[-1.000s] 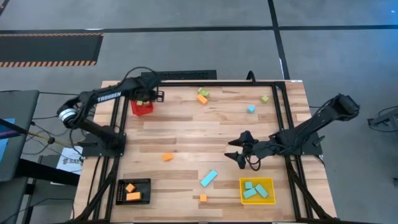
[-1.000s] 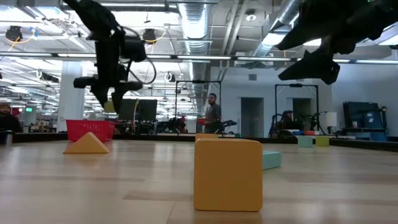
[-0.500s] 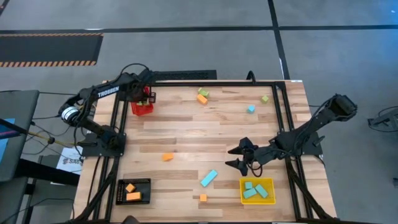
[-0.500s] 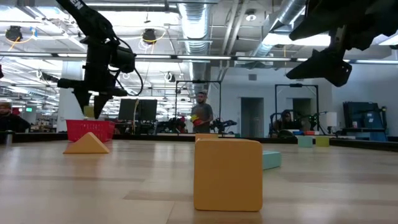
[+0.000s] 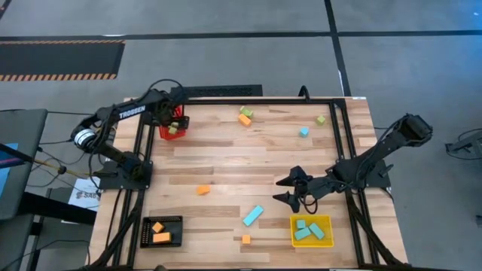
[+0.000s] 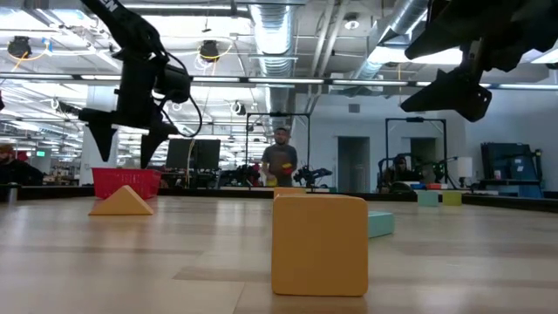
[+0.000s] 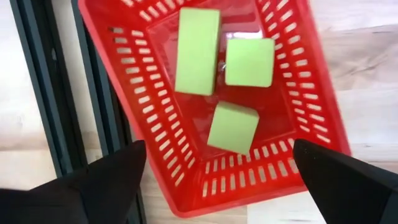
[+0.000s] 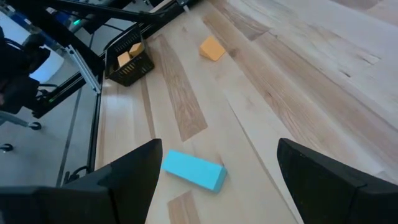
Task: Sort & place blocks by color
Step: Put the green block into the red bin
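Note:
My left gripper (image 5: 174,120) hangs open above the red bin (image 5: 162,133) at the table's far left. Three light green blocks lie on the bin's floor: a brick (image 7: 198,42), a cube (image 7: 249,61) and another cube (image 7: 232,127). My right gripper (image 5: 285,190) hovers open above the table right of centre, touching nothing. Below and ahead of it lies the long cyan bar (image 8: 193,170), flat on the wood. An orange block (image 5: 202,190) lies at mid-table, and a small orange cube (image 5: 245,239) rests near the front edge.
A black bin (image 5: 163,231) with orange blocks stands at the near left. A yellow bin (image 5: 325,222) with cyan blocks stands at the near right. Toward the far edge lie a green and orange pair (image 5: 245,115), a green cube (image 5: 321,120) and a cyan cube (image 5: 303,132).
My left gripper has moved a little toward the table's left edge over the red bin and opened, letting go of a light green block, which now lies in the bin. My right gripper has shifted slightly toward the near edge, still open.

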Robot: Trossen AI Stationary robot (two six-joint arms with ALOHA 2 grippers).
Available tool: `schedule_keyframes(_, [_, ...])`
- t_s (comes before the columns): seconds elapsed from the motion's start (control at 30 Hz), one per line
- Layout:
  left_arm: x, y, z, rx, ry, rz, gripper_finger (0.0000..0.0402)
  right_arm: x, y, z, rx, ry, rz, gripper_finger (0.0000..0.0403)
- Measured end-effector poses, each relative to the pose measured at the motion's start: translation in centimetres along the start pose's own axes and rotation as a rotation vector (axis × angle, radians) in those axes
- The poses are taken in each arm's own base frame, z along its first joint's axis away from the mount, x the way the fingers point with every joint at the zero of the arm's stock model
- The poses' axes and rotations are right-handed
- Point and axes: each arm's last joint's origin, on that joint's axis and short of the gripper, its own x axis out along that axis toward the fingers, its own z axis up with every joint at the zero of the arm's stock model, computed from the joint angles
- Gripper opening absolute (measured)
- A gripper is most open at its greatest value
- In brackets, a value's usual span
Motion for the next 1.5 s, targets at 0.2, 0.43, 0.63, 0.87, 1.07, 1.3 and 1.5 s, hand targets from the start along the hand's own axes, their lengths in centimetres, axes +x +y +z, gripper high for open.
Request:
schedule_keyframes(0.2, [-0.9,-1.6,-0.5,0.075,-0.11,-0.043,0.0383,0.0,0.0,0.0,0.006,0.001,0.001,0.0337])
schedule_keyframes(0.43, [-4.6,-3.5,-2.9,0.175,-0.335,-0.17,0.0382,0.0,0.0,0.0,0.007,0.002,0.002,0.0337])
schedule_keyframes(0.63, [-7.2,-6.9,-7.0,0.428,-0.412,-0.401,0.0382,0.1,-0.2,0.2,0.042,-0.003,-0.006,0.0338])
schedule_keyframes(0.87, [-8.6,-11.6,-13.5,0.706,-0.442,-0.64,0.0382,0.7,-1.6,1.2,-0.006,-0.023,-0.081,0.0336])
schedule_keyframes(1.07, [-7.7,-15.1,-16.8,0.722,-0.428,-0.748,0.0382,0.9,-5.9,2.9,0.137,0.021,-0.331,0.0336])
schedule_keyframes(1.3, [-7.7,-17.7,-19.4,0.74,-0.482,-0.895,0.0383,-0.4,-11.2,7.1,0.274,0.253,-0.629,0.0335])
schedule_keyframes(1.5, [-7.4,-17.9,-18.9,0.661,-0.546,-0.843,0.0383,-3.4,-16.6,11.6,0.272,0.252,-0.868,0.0335])
